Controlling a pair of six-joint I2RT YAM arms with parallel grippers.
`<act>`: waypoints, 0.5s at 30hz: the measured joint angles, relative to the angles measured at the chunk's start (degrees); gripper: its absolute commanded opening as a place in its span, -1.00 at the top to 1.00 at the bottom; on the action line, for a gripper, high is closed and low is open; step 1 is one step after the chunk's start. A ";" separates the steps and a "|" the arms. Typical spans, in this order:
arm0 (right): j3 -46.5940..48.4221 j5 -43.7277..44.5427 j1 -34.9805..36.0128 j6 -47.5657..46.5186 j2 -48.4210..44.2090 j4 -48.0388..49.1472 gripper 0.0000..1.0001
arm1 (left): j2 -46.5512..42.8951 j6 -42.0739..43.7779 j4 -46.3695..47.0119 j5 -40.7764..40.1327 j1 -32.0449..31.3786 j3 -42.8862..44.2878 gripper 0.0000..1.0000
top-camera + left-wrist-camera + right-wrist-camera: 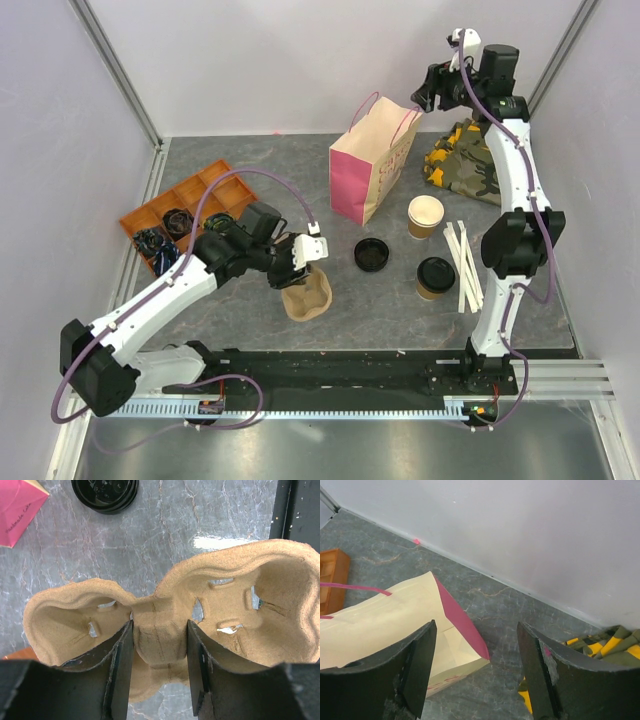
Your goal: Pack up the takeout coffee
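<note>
The takeout coffee (435,277), a tan cup under a black lid, stands on the table right of centre, touched by neither gripper. My left gripper (300,262) (160,650) is shut on the middle ridge of a brown pulp cup carrier (307,293) (165,605), whose two wells are empty. A pink paper bag (370,170) (385,625) stands upright and open at the back. High over the bag's right side, my right gripper (425,95) (477,650) is open with nothing between its fingers.
A lidless tan cup (425,215) and a loose black lid (372,254) (105,492) sit between bag and coffee. White sticks (463,265) lie right of the coffee. An orange compartment tray (185,215) is at the left, a camouflage cloth (465,160) (605,645) at the back right.
</note>
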 measured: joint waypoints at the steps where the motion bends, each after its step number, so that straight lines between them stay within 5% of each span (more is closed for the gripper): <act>1: 0.02 -0.39 -0.04 -0.09 0.63 0.74 -0.40 | -0.42 -0.33 -0.09 -0.02 0.13 -0.33 0.28; 15: -6.08 -7.67 -0.04 -0.28 1.81 0.81 -0.27 | -1.25 -1.18 -0.42 -0.09 1.68 -1.40 0.27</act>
